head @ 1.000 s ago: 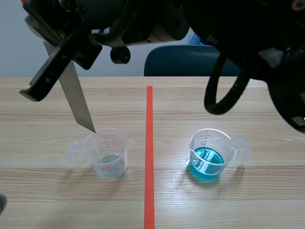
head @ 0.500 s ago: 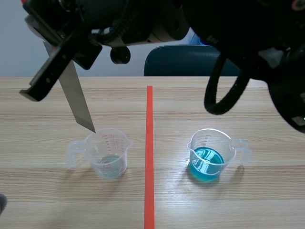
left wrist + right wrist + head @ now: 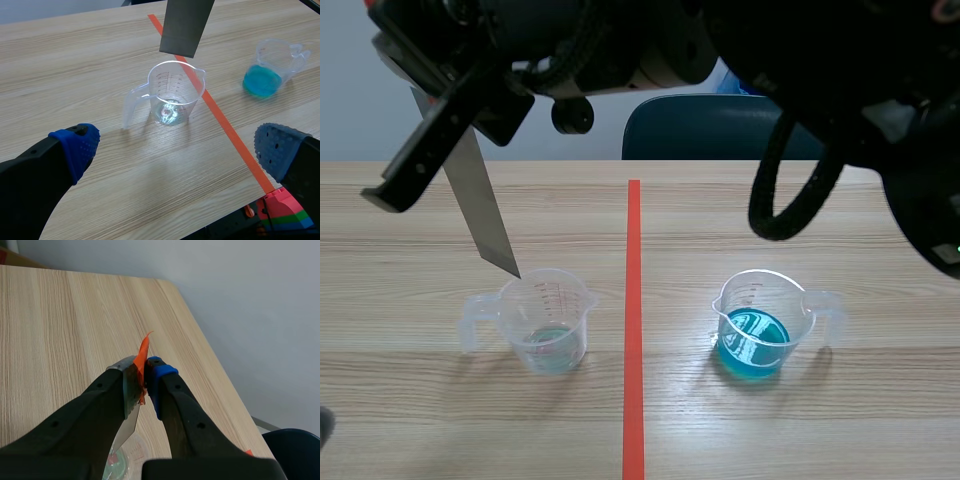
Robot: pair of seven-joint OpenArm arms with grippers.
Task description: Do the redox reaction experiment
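My right claw is raised over the left half of the table and pinches a flat grey metal strip, its pads pressed on it from both sides. The strip hangs slanted, lower end down. That end sits just above the mouth of a clear plastic measuring cup with red markings. The cup stands on the pale wooden table, left of the orange-red tape line, with only a shallow pool of pale liquid in its bottom. From my left wrist I see the strip's edge clear of the rim, so I judge it is not yet in the liquid and nothing is wetted. My left claw is spread wide, its blue pads well apart. It holds nothing and hovers on the near side of that cup. Across the tape line stands a second clear plastic measuring cup holding bright blue liquid, well apart from the strip and from both claws. As I judge it, the early part is done: the metal is gripped and lined up over a cup. What is left is the reaction itself, bringing the metal and the blue solution together, by dipping or by pouring one cup into the other. I cannot tell which is planned. No coating or colour change shows on the strip.
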